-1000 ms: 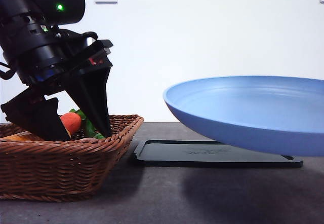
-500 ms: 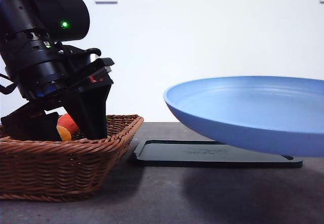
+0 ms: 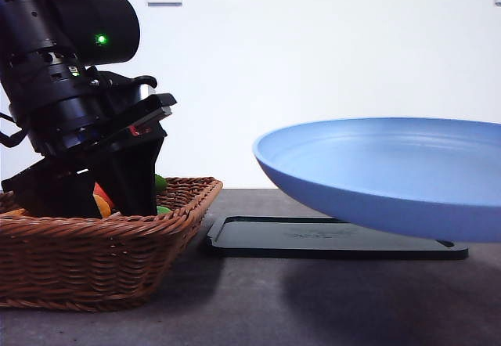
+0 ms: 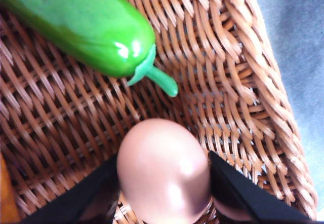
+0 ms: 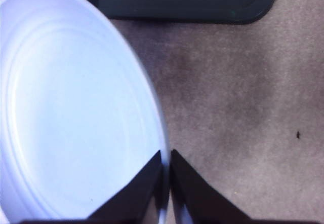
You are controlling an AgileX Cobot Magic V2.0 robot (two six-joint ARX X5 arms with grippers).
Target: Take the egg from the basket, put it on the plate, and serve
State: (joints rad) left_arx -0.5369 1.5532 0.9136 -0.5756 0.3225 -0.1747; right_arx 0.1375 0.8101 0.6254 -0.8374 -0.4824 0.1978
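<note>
The egg (image 4: 164, 171) lies on the woven floor of the basket (image 4: 238, 77), near its sloping wall, with the left gripper (image 4: 164, 193) around it: one black finger (image 4: 235, 191) presses each side of the shell, so it is grasping the egg. Just beside the egg lies a green toy cucumber (image 4: 76, 24), its stem pointing toward the egg but apart from it. In the front view the left gripper (image 3: 94, 193) reaches down into the basket (image 3: 94, 260), with bits of orange and green toys (image 3: 160, 183) showing around it. The right gripper (image 5: 166, 183) is clenched on the rim of the plate (image 5: 76, 107), holding the plate (image 3: 391, 174) in the air above the bench (image 3: 313, 299). Behind it a black tray (image 3: 329, 239) lies flat on the bench, just beside the basket
</note>
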